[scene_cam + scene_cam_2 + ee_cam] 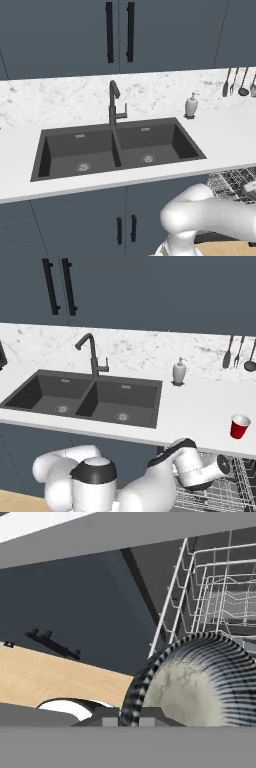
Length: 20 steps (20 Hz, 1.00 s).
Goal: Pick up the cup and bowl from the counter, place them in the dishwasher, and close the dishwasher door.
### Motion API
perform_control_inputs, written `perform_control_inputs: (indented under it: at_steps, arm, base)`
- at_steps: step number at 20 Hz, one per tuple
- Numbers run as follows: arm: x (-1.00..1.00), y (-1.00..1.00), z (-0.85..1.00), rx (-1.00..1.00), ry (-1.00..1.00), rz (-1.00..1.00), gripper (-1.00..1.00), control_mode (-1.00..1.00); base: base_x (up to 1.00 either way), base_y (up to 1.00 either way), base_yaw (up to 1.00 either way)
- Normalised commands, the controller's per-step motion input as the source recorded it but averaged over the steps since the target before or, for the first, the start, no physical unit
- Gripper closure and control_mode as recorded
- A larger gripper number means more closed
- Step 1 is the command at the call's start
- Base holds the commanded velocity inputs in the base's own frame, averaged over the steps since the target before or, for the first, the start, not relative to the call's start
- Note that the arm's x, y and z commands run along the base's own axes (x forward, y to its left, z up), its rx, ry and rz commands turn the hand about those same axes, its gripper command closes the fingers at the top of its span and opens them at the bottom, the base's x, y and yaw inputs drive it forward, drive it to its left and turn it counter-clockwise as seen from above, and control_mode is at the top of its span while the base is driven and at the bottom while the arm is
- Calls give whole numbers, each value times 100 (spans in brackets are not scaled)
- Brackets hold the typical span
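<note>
A white counter [200, 406] is seen across the middle of the right base view, with a dark grey double sink [85, 398] set into it at centre left and a dark faucet [91, 353] rising behind the divider. A white soap dispenser [179, 372] stands against the marbled backsplash, right of the sink. A red cup [240, 426] stands upright on the counter at the right edge of the frame, well apart from the sink.

At the lower right of that view, the white arm is bent down under the counter edge, toward the grey wire rack [225, 491] of the open dishwasher. In the left base view, the rack [232, 182] is seen at the right edge, below the counter.

In the hand view, a striped bowl [200, 682] with a marbled inside is shown at the lower right, tilted on its edge, right at the gripper [132, 719] and just in front of the wire rack [210, 597]. The bowl appears to be held, but the finger tips are too hidden for the grip to be told.
</note>
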Motion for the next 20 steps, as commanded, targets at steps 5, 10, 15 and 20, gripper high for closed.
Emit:
perform_control_inputs:
  at_steps: [5, 10, 15, 20]
  arm:
    - [8, 10, -23, 4, -9, -17, 100, -100]
    - [25, 5, -28, 0, -1, -21, 100, -100]
    - [37, 0, -47, 0, -3, -19, 100, -100]
    - [44, 1, -52, -2, -10, -13, 100, -100]
  base:
    - [0, 0, 0]
    - [0, 0, 0]
    - [0, 0, 0]
    - [0, 0, 0]
